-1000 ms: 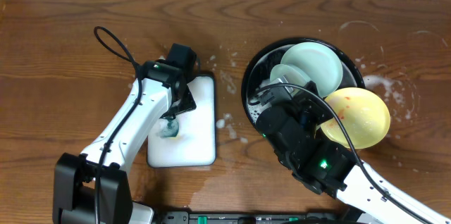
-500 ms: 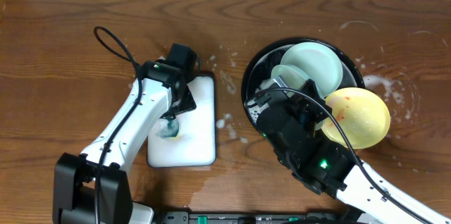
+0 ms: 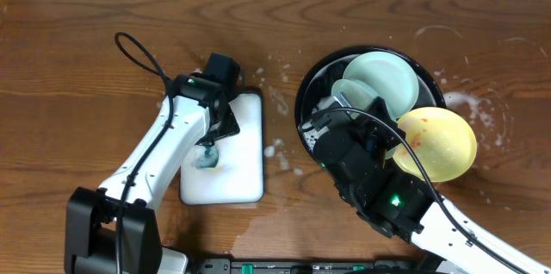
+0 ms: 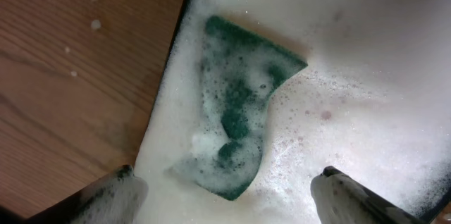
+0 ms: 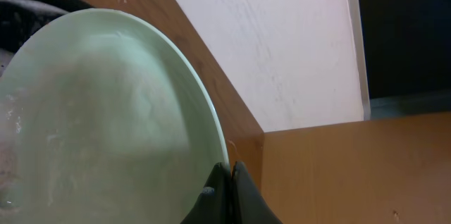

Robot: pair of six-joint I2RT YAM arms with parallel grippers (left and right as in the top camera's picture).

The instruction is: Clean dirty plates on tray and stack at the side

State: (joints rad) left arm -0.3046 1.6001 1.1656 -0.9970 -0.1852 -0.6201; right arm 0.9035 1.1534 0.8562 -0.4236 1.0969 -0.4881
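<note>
Pinched on the thin rim of a pale mint-green round plate (image 5: 106, 125), seemingly tilted over the large black round tray (image 3: 310, 80) at right, the right gripper (image 5: 227, 175) could lose that soapy edge, while the left gripper (image 4: 229, 192) hangs spread astride a green sponge (image 4: 236, 122).

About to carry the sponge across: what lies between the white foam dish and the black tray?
Overhead view: only wooden table with scattered foam splashes between the white foam dish and the black tray.
</note>
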